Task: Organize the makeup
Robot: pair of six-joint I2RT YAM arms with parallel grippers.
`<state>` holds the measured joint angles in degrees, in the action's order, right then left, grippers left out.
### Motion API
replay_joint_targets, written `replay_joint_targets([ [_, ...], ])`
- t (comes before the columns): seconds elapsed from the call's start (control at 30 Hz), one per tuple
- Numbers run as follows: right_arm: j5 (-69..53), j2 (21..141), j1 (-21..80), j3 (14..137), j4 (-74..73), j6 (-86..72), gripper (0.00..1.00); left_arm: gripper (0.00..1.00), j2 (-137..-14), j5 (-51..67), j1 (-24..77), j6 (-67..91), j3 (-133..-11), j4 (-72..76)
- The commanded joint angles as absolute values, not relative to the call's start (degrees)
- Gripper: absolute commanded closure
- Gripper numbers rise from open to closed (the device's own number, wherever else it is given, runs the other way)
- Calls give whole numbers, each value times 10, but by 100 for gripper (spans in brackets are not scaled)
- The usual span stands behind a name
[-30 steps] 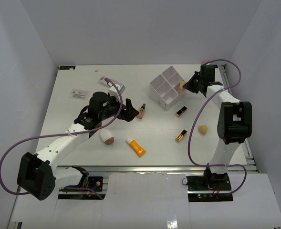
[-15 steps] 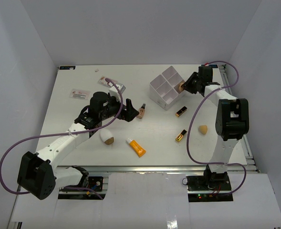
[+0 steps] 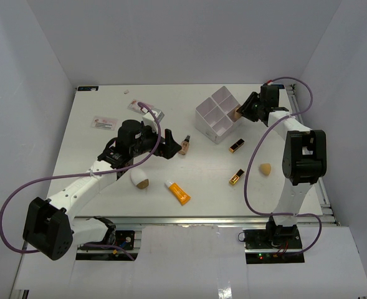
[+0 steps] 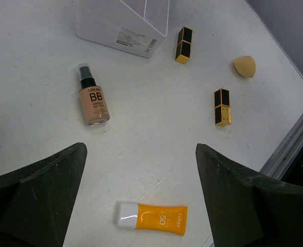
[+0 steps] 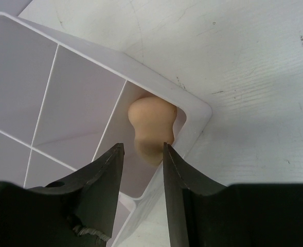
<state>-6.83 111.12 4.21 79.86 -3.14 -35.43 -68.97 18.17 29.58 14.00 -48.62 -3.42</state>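
Observation:
My right gripper [image 3: 241,113] [image 5: 141,150] is at the right corner of the white six-compartment box [image 3: 219,114] [image 5: 192,103]. Its jaws stand a little apart. A tan sponge [image 3: 237,114] [image 5: 150,121] sits in the corner compartment just past the fingertips, with a gap at the left finger. My left gripper [image 3: 169,148] [image 4: 141,152] is wide open and empty above the table, beside the beige bottle [image 3: 185,145] [image 4: 93,103]. Two lipsticks [image 3: 236,146] [image 3: 235,177], another tan sponge [image 3: 265,169], an orange tube [image 3: 178,192] [image 4: 151,218] and a white-and-tan sponge [image 3: 139,179] lie loose.
A printed card [image 3: 105,123], a small packet [image 3: 132,103] and a white packet [image 3: 153,114] lie at the back left. A metal rail [image 3: 323,187] runs along the table's right edge. The left arm's purple cable loops over the table.
My right gripper has edged slightly at the box corner with the tan sponge there. The left arm has not moved.

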Motion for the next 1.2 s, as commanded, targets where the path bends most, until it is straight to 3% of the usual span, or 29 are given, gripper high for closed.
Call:
replay_joint_targets([
  [0.0, -75, 1057, 40, 788, -15, -316, 57, 2, -681, 178, 296, 134, -505, -33],
  [0.2, -115, 1049, 40, 788, -4, -250, 59, 2, -679, 179, 296, 134, -505, -33],
  [0.37, -190, 1080, 41, 835, 2, -96, 92, 2, -678, 181, 296, 135, -505, -33],
  [1.17, -131, 1185, 49, 900, -64, -34, 92, 2, -679, 184, 296, 134, -506, -33],
])
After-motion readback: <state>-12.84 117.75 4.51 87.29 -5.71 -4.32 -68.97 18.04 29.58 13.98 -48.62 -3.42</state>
